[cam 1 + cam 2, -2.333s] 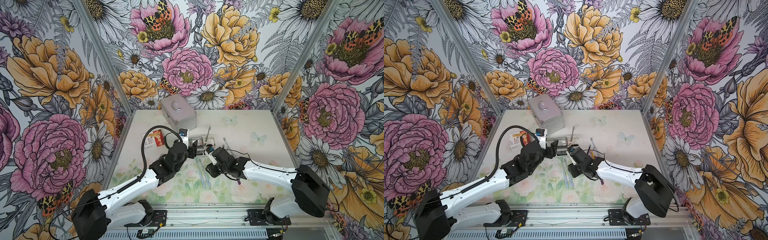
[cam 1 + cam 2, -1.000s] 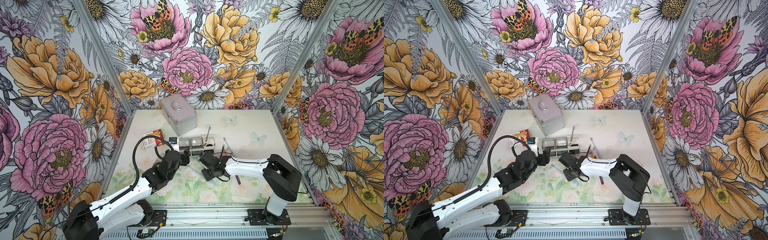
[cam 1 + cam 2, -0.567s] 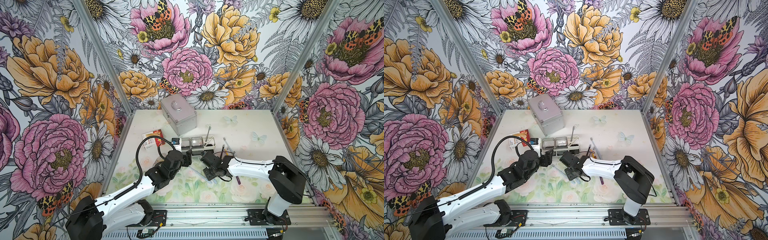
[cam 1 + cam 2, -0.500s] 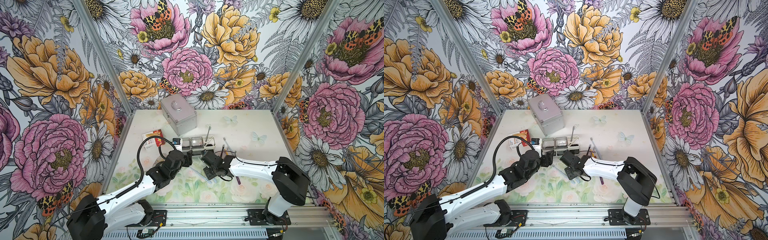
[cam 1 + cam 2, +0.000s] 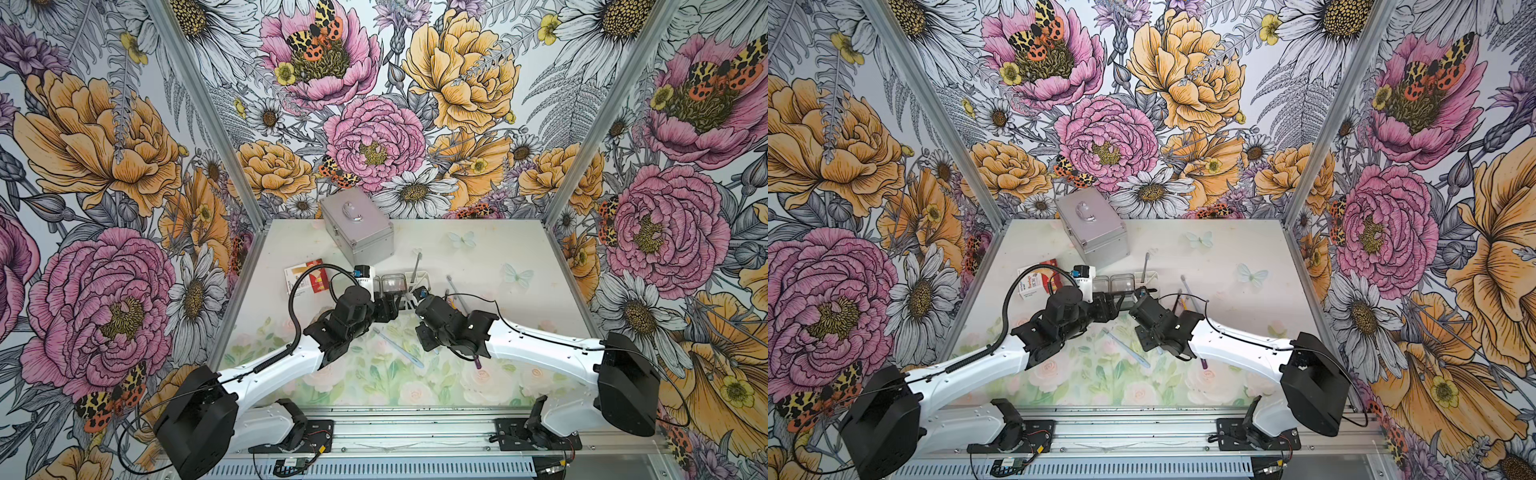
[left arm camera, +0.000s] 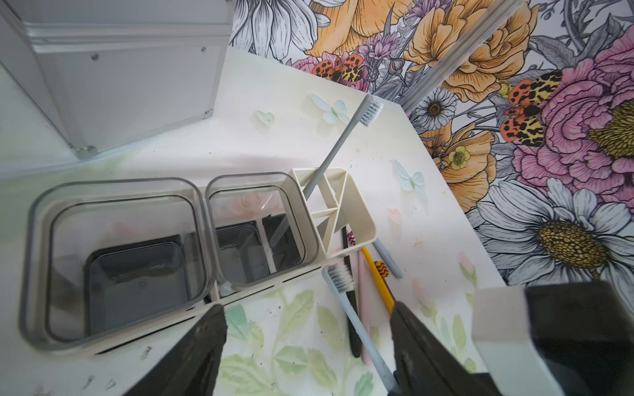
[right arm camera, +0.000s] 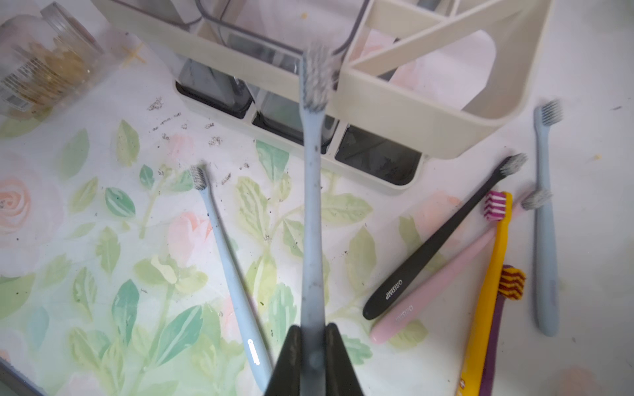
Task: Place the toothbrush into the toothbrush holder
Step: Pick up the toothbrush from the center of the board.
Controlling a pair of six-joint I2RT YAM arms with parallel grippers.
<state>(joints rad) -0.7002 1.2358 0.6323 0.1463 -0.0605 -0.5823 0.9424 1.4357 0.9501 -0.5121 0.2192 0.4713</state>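
Note:
The toothbrush holder (image 5: 390,283) (image 5: 1121,283) stands mid-table, a white rack with two clear cups and a white slotted compartment (image 6: 346,205) (image 7: 446,85). A grey toothbrush (image 6: 334,151) stands slanted in that compartment. My right gripper (image 7: 313,327) (image 5: 419,300) is shut on the handle of a pale blue toothbrush (image 7: 311,205) (image 6: 356,322). Its bristles are just short of the holder's near wall, between the second cup and the slotted compartment. My left gripper (image 6: 308,308) (image 5: 388,308) hangs open in front of the cups, holding nothing.
Another pale blue toothbrush (image 5: 399,350) (image 7: 226,260) lies on the mat between the arms. Black (image 7: 435,240), pink, yellow, purple and blue-grey ones lie beside the holder. A silver case (image 5: 357,226) stands behind, a red-white box (image 5: 305,276) and clear jar (image 7: 44,68) to the left.
My right gripper has closed on the pale blue toothbrush and lifted it a little off the mat. My left gripper has shifted closer to the cups.

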